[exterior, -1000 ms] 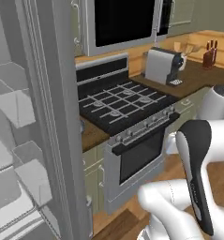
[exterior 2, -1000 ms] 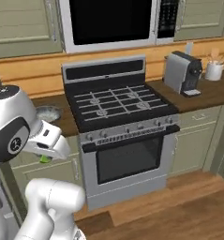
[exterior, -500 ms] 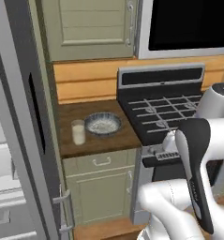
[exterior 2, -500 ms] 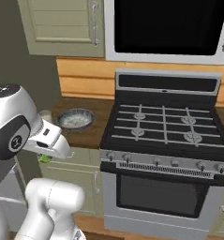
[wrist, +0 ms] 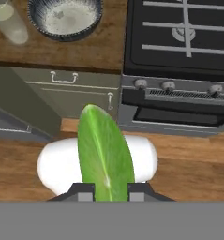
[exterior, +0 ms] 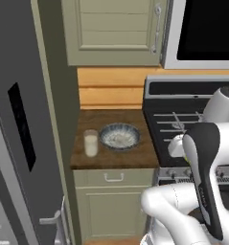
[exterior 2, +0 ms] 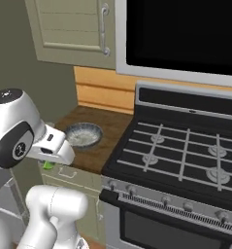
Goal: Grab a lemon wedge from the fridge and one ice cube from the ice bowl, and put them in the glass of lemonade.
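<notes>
- Lemon wedge (wrist: pixel 104 154): bright green, pointed, clamped between the two dark finger tips, standing up lengthwise in the hand view.
- Ice bowl (exterior: pixel 119 136): shallow, grey, whitish speckled inside, on the wooden counter.
- Glass of lemonade (exterior: pixel 91 143): clear, upright, pale liquid, just beside the bowl.
- Fridge (exterior: pixel 25 119): tall, grey, beside the counter.

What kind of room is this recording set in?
A home kitchen, rendered: a gas stove, a wooden counter over cabinet drawers, a tall grey fridge and wall cabinets.
</notes>
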{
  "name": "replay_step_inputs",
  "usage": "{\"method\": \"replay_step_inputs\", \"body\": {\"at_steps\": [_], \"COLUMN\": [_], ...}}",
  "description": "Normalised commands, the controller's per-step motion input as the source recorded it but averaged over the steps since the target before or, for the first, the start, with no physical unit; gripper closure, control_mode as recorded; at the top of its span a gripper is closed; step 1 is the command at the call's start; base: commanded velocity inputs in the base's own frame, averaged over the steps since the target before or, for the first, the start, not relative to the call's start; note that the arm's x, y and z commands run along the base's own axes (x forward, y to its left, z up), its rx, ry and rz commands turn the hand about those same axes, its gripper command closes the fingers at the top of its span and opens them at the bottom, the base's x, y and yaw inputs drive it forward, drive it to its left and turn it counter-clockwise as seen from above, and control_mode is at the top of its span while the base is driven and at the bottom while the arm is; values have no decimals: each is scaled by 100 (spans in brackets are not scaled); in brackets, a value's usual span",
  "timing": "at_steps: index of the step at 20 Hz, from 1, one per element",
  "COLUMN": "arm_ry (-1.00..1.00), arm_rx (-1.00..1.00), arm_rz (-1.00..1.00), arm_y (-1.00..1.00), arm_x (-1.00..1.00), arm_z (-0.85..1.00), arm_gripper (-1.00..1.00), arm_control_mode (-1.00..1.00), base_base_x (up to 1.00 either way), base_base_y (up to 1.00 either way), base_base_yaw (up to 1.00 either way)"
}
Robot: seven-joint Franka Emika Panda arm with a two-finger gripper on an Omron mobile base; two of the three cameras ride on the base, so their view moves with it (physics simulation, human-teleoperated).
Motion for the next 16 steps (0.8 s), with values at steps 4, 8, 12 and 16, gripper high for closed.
{"method": "replay_step_inputs", "body": {"at_steps": [4, 8, 12, 16], "arm_ry": [0, 0, 0, 0], "arm_rx": [0, 0, 0, 0], "arm_rz": [0, 0, 0, 0], "arm_y": [0, 0, 0, 0], "arm_x": [0, 0, 0, 0], "arm_z": [0, 0, 0, 0], "arm_gripper": [100, 100, 100, 100], "arm_control_mode": [100, 100, 100, 100], "base_base_x": [80, 85, 18, 3], "base_base_y": [9, 5, 0, 0], "base_base_yaw": [0, 0, 2, 0]}}
